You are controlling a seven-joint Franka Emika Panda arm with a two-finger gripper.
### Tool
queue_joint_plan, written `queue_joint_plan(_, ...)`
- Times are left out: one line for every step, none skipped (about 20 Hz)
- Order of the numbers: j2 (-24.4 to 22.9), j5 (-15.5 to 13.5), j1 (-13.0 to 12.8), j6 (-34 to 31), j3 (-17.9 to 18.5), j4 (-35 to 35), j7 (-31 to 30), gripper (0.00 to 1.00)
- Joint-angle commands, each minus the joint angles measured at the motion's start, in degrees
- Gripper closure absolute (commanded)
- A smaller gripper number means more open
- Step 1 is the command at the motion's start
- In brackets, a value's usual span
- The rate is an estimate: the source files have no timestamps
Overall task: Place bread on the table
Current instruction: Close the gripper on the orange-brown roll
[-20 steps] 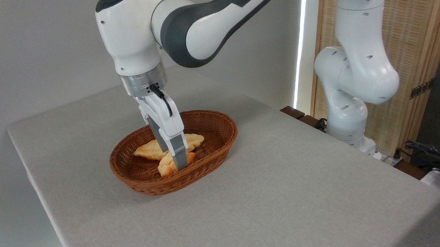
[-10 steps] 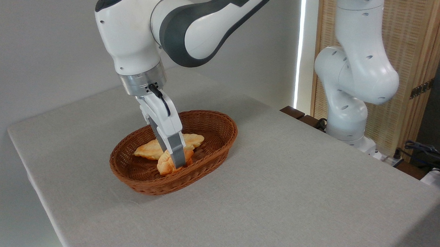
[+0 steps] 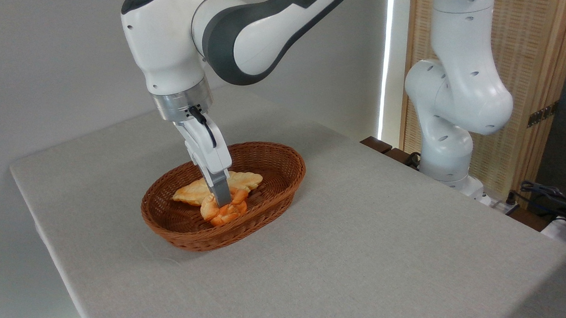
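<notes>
No legible txt, labels, nos. or signs anywhere.

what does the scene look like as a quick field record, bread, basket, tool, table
bread: golden-orange knotted roll, inside the basket, near its front wall
basket: brown oval wicker, standing on the table
other item: paler flat pastry, in the basket behind the roll
tool: angled down into the basket, closed on the roll
table: light grey top, no bread on it yet

The worktop (image 3: pixel 356 238) is a broad grey slab with a cloth-like weave and rounded corners. 1 brown oval wicker basket (image 3: pixel 281 197) sits directly on it, nearer the left edge than the right, well apart from every corner.
</notes>
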Motion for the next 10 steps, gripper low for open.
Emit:
queue_joint_plan(-0.08,0.26,-0.44,-0.24,0.34,0.04,0.95,1.00)
queue_joint_plan(-0.08,0.26,-0.44,-0.24,0.43,0.04,0.95,1.00)
queue_joint_plan(-0.17,0.26,-0.44,-0.24,0.43,0.13,0.95,1.00)
queue_joint_plan(-0.43,0.17,-0.36,-0.24,0.43,0.22,0.95,1.00)
queue_joint_plan(-0.87,-0.01,-0.36,-0.24,0.43,0.39,1.04,1.00)
queue_joint_plan(-1.66,-0.18,-0.36,-0.24,0.43,0.48,1.04,1.00)
queue_joint_plan(-2.54,-0.36,-0.36,-0.33,0.43,0.48,0.95,1.00)
queue_joint_plan(-3.42,-0.45,-0.36,-0.50,0.43,0.48,0.87,1.00)
queue_joint_plan(-4.12,-0.45,-0.36,-1.46,0.43,0.57,0.87,1.00)
queue_joint_plan(-4.74,-0.45,-0.36,-2.17,0.51,0.66,0.87,1.00)
